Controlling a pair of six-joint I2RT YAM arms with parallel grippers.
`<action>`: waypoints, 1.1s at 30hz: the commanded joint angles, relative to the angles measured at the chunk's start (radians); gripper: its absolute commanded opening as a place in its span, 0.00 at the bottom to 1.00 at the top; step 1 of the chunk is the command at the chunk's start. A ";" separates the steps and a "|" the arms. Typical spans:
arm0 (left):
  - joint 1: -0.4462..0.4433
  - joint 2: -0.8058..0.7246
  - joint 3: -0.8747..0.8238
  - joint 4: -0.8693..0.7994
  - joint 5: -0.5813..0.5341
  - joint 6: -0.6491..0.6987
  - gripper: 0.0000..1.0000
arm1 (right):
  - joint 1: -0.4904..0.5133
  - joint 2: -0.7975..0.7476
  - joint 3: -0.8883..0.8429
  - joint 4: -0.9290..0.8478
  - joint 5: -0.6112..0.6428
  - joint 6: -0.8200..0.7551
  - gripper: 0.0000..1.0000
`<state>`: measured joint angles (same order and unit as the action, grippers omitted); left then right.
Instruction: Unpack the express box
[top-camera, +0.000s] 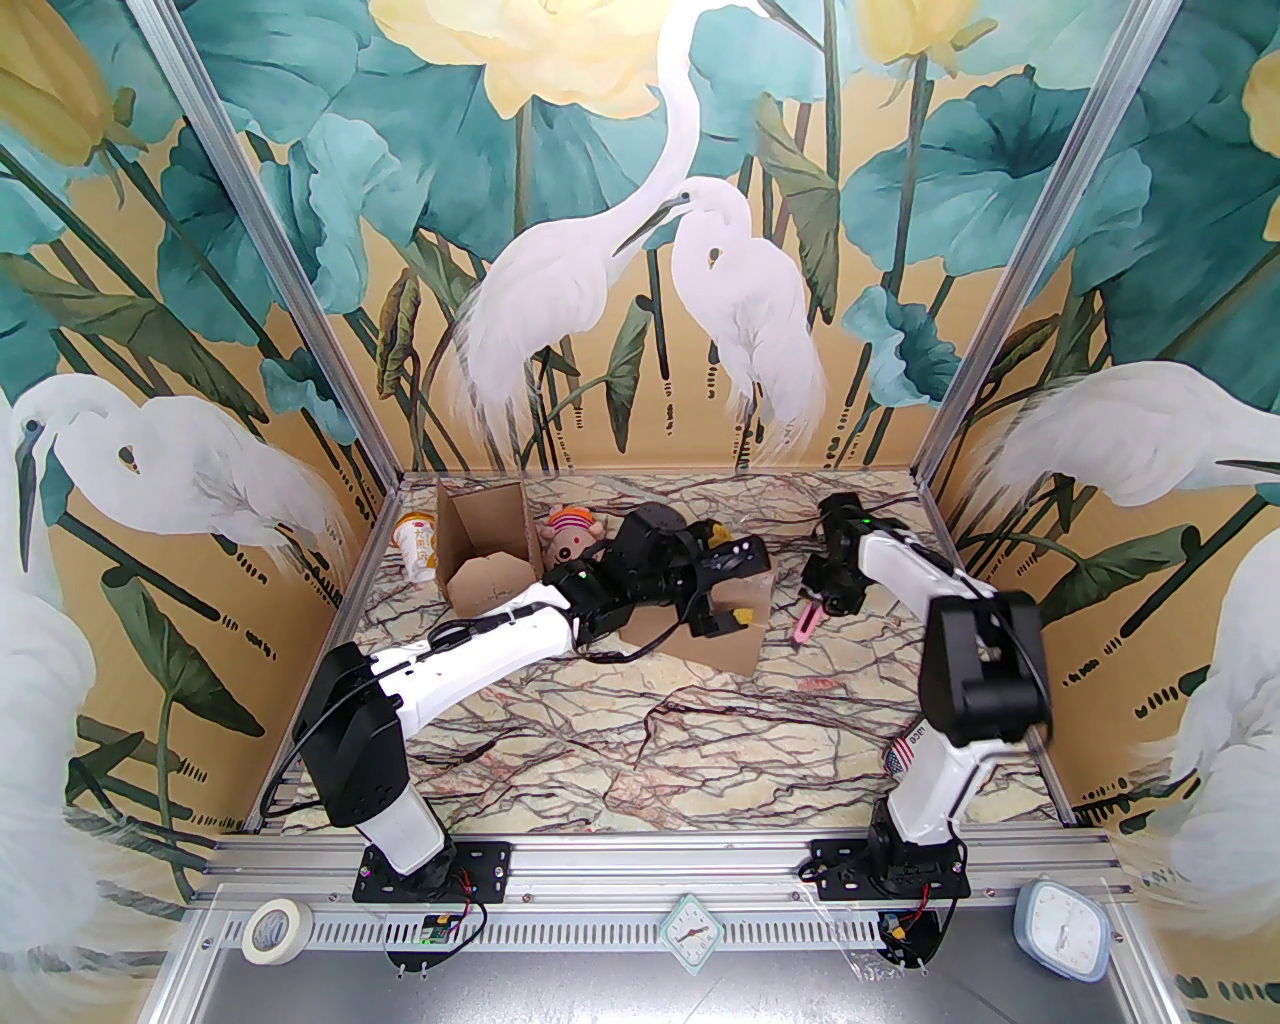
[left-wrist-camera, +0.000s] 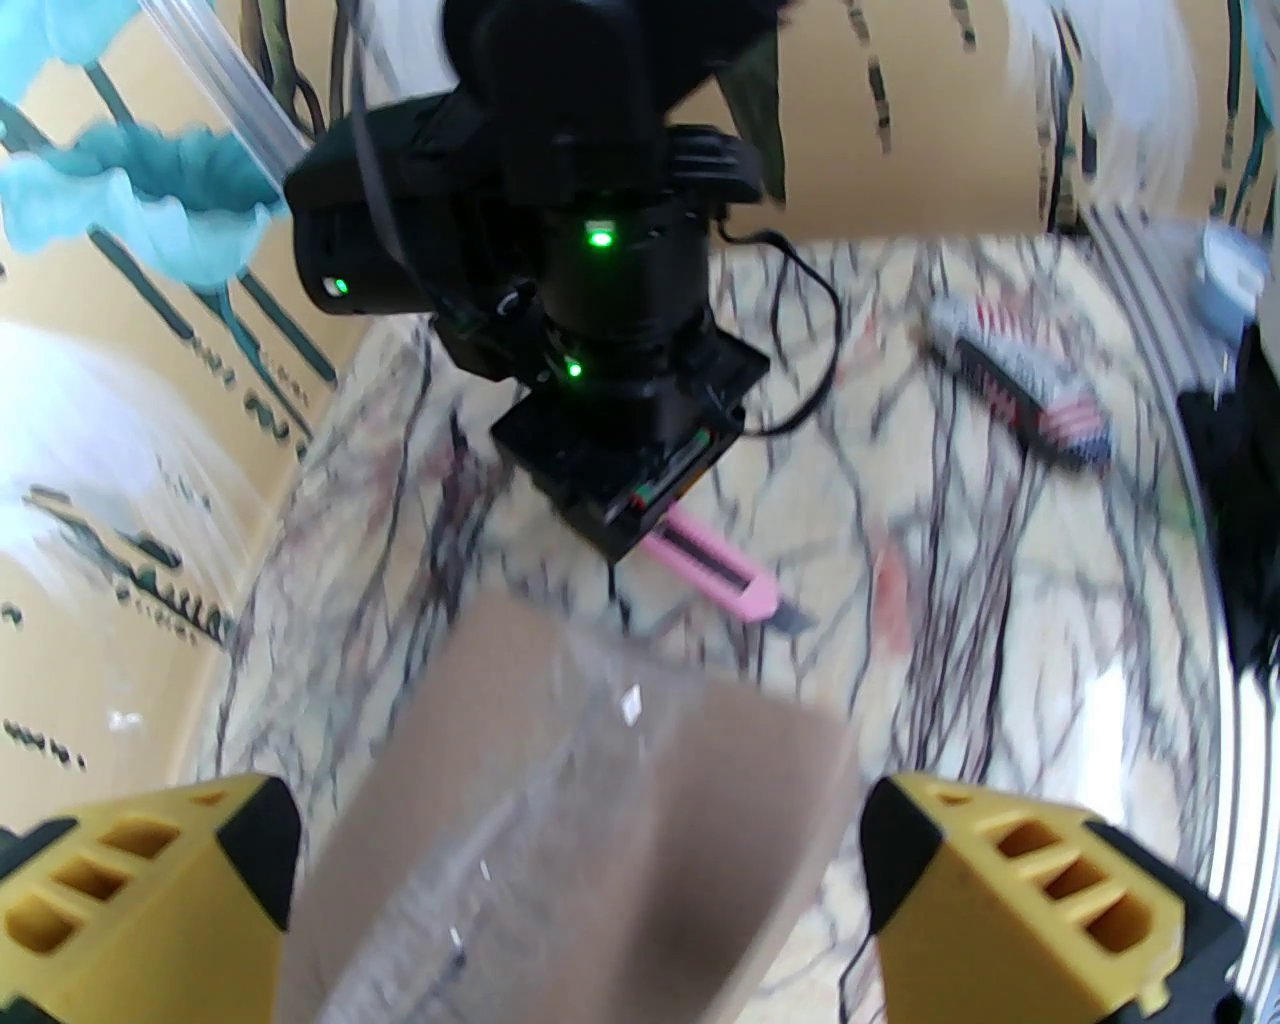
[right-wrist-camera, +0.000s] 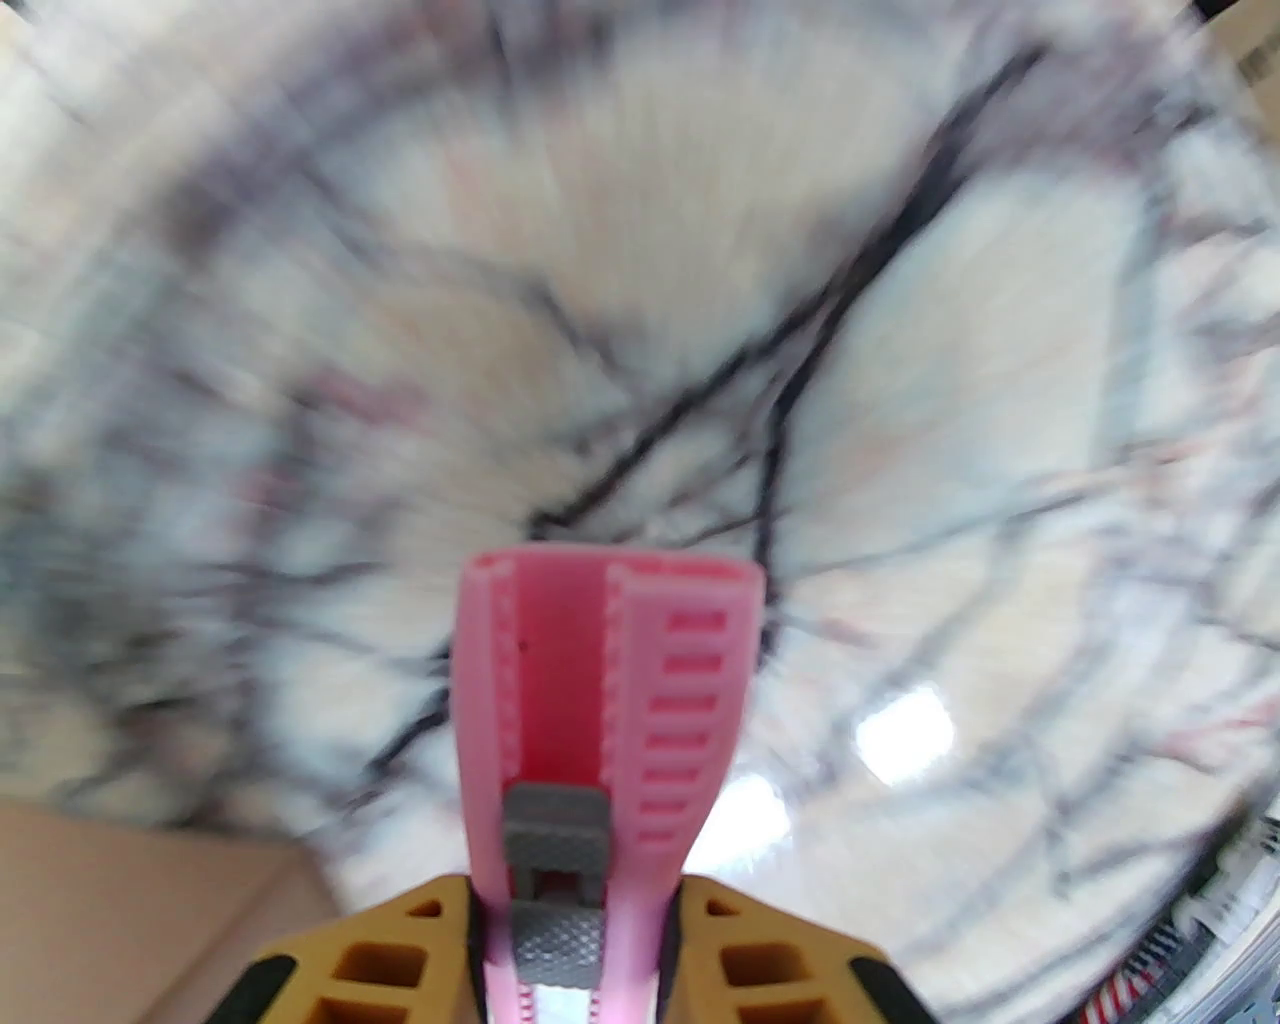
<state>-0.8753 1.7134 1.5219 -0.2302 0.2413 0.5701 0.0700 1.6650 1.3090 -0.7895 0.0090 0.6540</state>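
Observation:
A flat brown express box (top-camera: 725, 640), sealed along the top with clear tape, lies mid-table. My left gripper (top-camera: 728, 585) hovers over it, open. In the left wrist view its yellow fingers (left-wrist-camera: 150, 880) straddle the taped box top (left-wrist-camera: 560, 820) without touching it. To the right, my right gripper (top-camera: 825, 598) is shut on a pink utility knife (top-camera: 806, 620), which points down toward the table just off the box's right edge. The knife (right-wrist-camera: 600, 680) sticks out between the right gripper (right-wrist-camera: 570, 900) fingers, and its blade tip (left-wrist-camera: 795, 620) is out.
A second cardboard box (top-camera: 485, 555) stands open at the back left, with a cup of noodles (top-camera: 418, 545) beside it and a plush doll (top-camera: 570, 530) to its right. A tape roll (top-camera: 275, 930) and two small clocks (top-camera: 1062, 930) sit on the front rail.

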 joint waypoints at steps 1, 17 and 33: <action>-0.003 0.082 0.154 -0.090 0.009 -0.228 0.95 | -0.004 -0.130 0.016 0.028 0.023 0.035 0.19; 0.028 0.358 0.537 -0.215 0.192 -0.666 0.84 | 0.022 -0.386 0.043 0.194 -0.133 0.071 0.18; 0.074 0.448 0.580 -0.098 0.411 -0.804 0.70 | 0.042 -0.412 0.010 0.276 -0.213 0.082 0.18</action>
<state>-0.8013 2.1361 2.0594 -0.3706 0.5732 -0.2058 0.1036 1.2694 1.3281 -0.5472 -0.1822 0.7300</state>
